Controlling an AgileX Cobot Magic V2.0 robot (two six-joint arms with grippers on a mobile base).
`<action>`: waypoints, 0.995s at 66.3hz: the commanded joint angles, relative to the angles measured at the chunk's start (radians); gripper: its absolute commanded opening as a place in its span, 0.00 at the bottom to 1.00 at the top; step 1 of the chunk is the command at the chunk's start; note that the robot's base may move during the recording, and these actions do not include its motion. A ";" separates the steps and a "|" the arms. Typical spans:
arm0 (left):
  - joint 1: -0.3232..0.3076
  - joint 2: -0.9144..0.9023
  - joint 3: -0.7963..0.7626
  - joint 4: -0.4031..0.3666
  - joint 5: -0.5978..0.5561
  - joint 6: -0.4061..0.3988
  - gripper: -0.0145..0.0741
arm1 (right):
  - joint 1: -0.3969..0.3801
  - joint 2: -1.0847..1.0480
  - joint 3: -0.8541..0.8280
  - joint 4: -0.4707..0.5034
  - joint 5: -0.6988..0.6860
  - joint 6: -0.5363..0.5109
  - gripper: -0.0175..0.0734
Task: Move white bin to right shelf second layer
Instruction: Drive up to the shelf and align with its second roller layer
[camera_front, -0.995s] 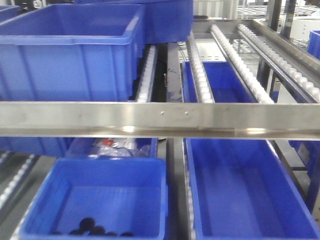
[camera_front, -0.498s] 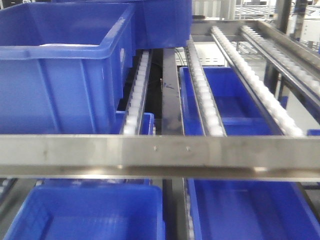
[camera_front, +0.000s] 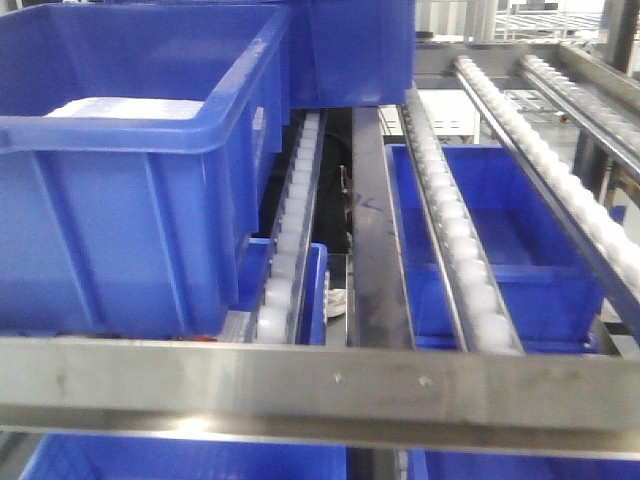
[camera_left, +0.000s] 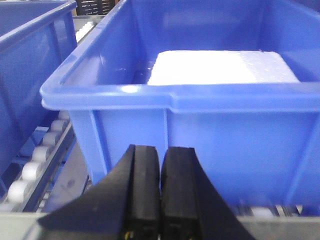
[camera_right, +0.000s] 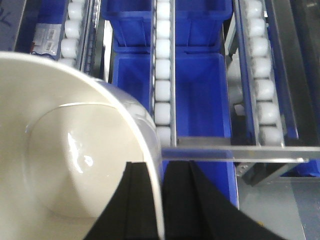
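Both the left pincer (camera_left: 160, 192) and right pincer (camera_right: 160, 200) show matte black, wedge-shaped fingers with flat inner pads.

A warehouse or factory storeroom: steel flow racks with sloping roller lanes (camera_front: 455, 240), and blue plastic crates (camera_front: 130, 170) sitting on and beneath those lanes.

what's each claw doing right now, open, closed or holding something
Left claw: closed, holding nothing, in front of a blue crate.
Right claw: closed on the rim of the white bin.
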 joint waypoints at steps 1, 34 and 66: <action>-0.004 -0.016 0.037 0.000 -0.086 -0.003 0.26 | -0.006 0.002 -0.033 -0.004 -0.086 -0.005 0.25; -0.004 -0.016 0.037 0.000 -0.086 -0.003 0.26 | -0.006 0.002 -0.033 -0.004 -0.086 -0.005 0.25; -0.004 -0.016 0.037 0.000 -0.086 -0.003 0.26 | -0.006 0.002 -0.032 -0.004 -0.119 -0.005 0.25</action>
